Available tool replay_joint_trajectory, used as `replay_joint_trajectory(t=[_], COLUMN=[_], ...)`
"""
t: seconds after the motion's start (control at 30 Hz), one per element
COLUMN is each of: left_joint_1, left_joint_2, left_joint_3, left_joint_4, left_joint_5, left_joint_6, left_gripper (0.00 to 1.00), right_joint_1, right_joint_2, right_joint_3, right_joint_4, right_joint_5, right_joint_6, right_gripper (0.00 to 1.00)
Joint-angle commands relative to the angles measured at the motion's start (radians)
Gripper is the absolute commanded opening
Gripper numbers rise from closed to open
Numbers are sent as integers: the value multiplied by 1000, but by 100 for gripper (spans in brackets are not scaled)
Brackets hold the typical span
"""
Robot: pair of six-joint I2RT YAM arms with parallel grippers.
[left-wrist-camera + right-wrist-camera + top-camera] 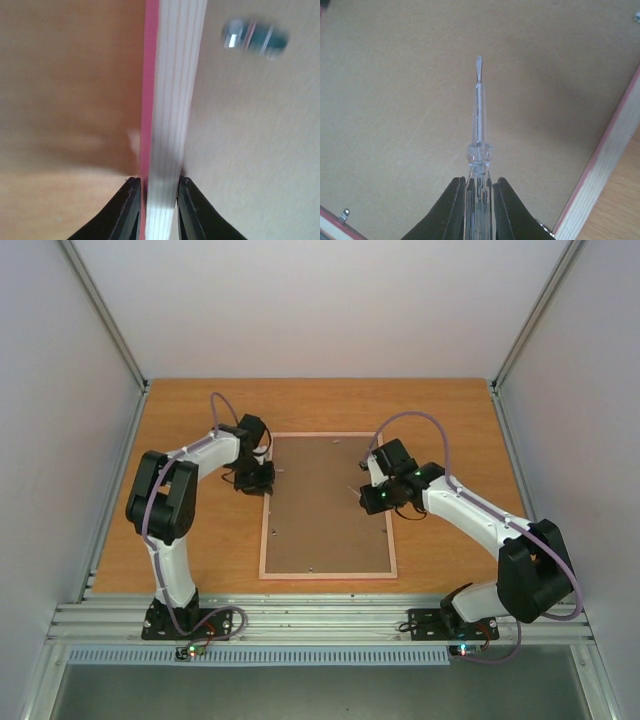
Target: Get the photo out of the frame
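Frame (320, 530) lies back-up mid-table (200, 420), its short end near the near edge. Left gripper (160, 184) is astride the frame's left rim, toward the far corner. Right gripper (479, 182) pinches a clear-handled screwdriver (478, 100), tip at the back board (395, 100); contact unclear.

Robot lab cell, white panel walls (300, 310), aluminium rails (320, 618), wooden table (330, 405)

Frame (328, 530) lies on table (200, 420), left pincer (159, 181) astride its left edge, screwdriver (478, 100) in right pincer (479, 182) above it.
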Motion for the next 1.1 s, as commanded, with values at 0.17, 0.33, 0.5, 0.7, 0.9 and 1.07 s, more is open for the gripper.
replay_joint_trajectory(t=[0.17, 0.33, 0.5, 0.7, 0.9, 1.07], left_joint_1=[53, 54, 34, -40, -90, -91], left_joint_2=[120, 65, -63, -125, -102, -90], left_joint_3=[219, 187, 45, -92, -115, -89], left_joint_4=[-30, -27, -13, 15, 7, -23], left_joint_5=[-76, -77, -51, -59, -130, -194], left_joint_6=[123, 100, 55, 9, -2, 40], left_gripper=[20, 29, 44, 49, 46, 28], right_joint_1=[42, 42, 42, 42, 42, 42], right_joint_2=[7, -4, -15, -11, -18, -34], right_joint_3=[20, 21, 11, -3, -6, -20], right_joint_4=[-3, -9, -9, 6, 10, 12], right_joint_5=[-7, 12, 18, 11, 13, 33], right_joint_6=[-17, -22, -26, -25, -23, -20], right_gripper=[1, 1, 1, 1, 1, 1])
